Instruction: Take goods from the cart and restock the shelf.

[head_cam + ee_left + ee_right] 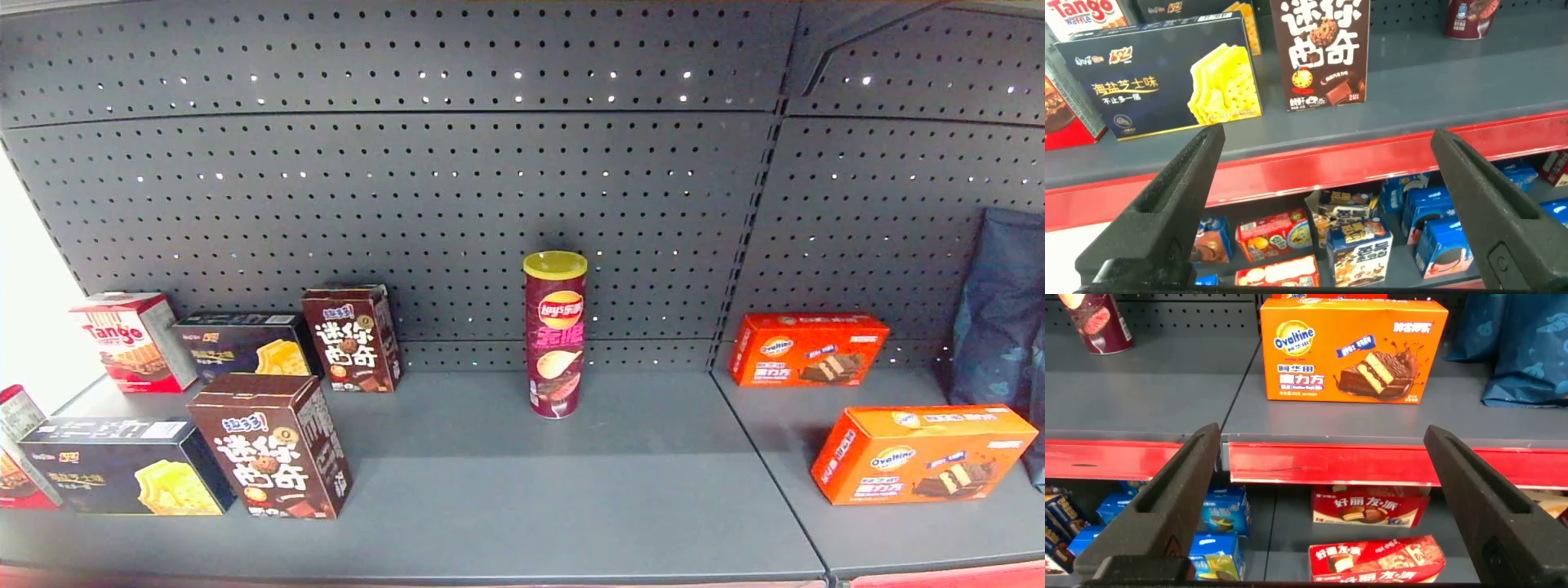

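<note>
The shelf point(522, 490) is partly stocked, with snack boxes point(273, 445) at its left end, orange boxes point(922, 453) at its right, and one chip can point(555, 335) upright mid-shelf near the back. The left gripper point(1327, 137) and right gripper point(1321, 434) hang before its front edge, their fingers point(1167, 204) wide and empty, so more fetching likely remains.

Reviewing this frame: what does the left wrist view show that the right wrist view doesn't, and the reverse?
Left wrist, not right wrist: the open left pincer, a black cracker box, a brown cookie box and a red-and-white wafer box. Right wrist, not left wrist: the open right pincer, an orange cake box and a blue bag. Both: the chips can on the grey shelf, the shelf's red front edge, and blue boxes below it.
</note>
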Robot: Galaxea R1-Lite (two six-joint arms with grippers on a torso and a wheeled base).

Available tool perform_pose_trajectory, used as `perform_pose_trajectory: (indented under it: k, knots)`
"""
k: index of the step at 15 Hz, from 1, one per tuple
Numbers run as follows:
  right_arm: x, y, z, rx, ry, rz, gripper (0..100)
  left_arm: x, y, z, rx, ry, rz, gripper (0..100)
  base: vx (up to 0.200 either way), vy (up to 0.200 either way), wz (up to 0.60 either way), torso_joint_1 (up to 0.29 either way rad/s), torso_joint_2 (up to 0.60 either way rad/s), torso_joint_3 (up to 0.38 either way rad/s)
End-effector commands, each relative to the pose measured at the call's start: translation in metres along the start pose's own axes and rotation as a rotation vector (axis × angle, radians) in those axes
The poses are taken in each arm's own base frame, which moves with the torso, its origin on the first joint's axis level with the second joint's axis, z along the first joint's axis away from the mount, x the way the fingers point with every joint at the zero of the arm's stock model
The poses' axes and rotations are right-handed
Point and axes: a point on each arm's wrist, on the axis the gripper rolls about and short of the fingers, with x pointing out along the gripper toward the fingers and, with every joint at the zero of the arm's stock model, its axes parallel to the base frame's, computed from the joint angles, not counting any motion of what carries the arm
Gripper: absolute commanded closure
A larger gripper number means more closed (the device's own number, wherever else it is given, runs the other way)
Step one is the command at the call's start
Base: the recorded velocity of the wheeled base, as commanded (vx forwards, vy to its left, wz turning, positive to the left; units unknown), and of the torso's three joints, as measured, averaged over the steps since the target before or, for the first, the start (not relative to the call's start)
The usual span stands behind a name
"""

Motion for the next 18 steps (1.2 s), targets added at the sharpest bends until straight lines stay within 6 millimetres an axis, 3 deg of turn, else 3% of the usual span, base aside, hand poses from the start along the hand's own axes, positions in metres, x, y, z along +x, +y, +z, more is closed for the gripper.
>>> perform_pose_trajectory:
  k: [1,10,18]
  knots:
    - [0.0001,0.0000,0.0000,0.000,0.002,0.001,0,0.0001,0.0000,-0.0001,0.000,0.002,0.000,0,0.000,0.000,0.00,0.000,0.00,0.000]
    - [0.0001,0.0000,0.0000,-0.002,0.002,-0.002,0,0.0001,0.0000,-0.0001,-0.003,0.002,0.001,0,0.000,0.000,0.00,0.000,0.00,0.000]
    - [0.0001,0.0000,-0.0001,-0.003,0.003,-0.002,0,0.0001,0.0001,-0.0001,-0.004,0.002,0.003,0,0.000,0.000,0.60,0.002,0.00,0.003]
